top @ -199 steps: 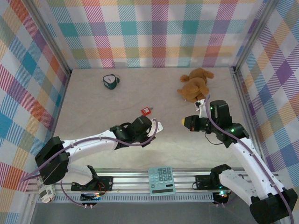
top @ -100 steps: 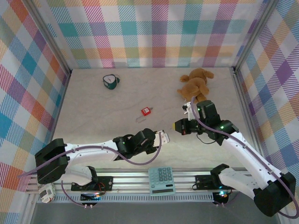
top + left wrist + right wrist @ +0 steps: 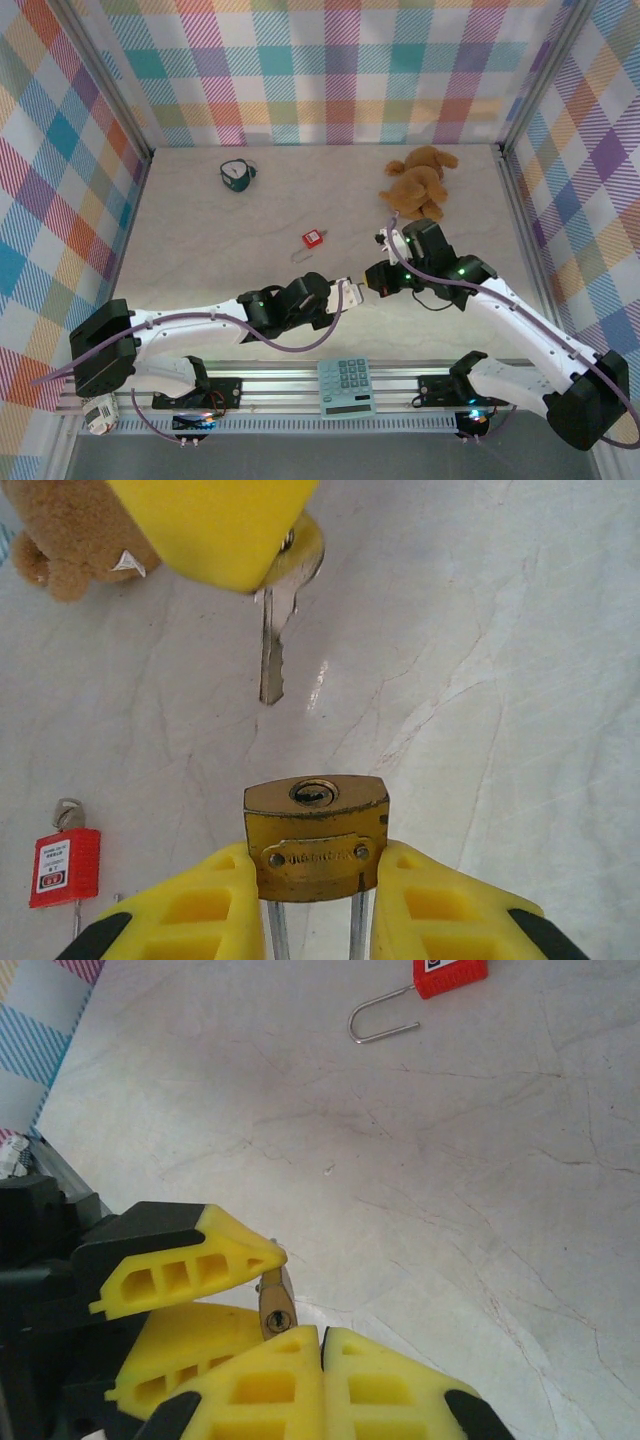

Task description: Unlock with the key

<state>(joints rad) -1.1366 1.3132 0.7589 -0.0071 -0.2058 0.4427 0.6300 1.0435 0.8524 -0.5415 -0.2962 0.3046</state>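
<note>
My left gripper (image 3: 316, 868) is shut on a small brass padlock (image 3: 315, 830), its yellow fingers (image 3: 200, 910) pressing both sides of the body. The keyhole faces away from the wrist and the silver shackle runs back between the fingers. The key (image 3: 272, 640), a slim dull-metal sliver, hangs from my right gripper's yellow fingers (image 3: 210, 525), its tip pointing at the lock. It stops a short way off, slightly left of the keyhole. In the right wrist view my right gripper (image 3: 321, 1336) is shut, the key hidden there, with the brass padlock (image 3: 277, 1310) just beyond. Both grippers meet mid-table (image 3: 360, 287).
A red square padlock (image 3: 314, 238) with an open shackle (image 3: 382, 1020) lies on the table behind the grippers. A brown teddy bear (image 3: 420, 180) sits at the back right, a green object (image 3: 237, 175) at the back left. A calculator (image 3: 347, 386) rests on the front rail.
My right gripper has swung left and nearer with the key. My left gripper has carried the brass padlock right, so the two now almost meet.
</note>
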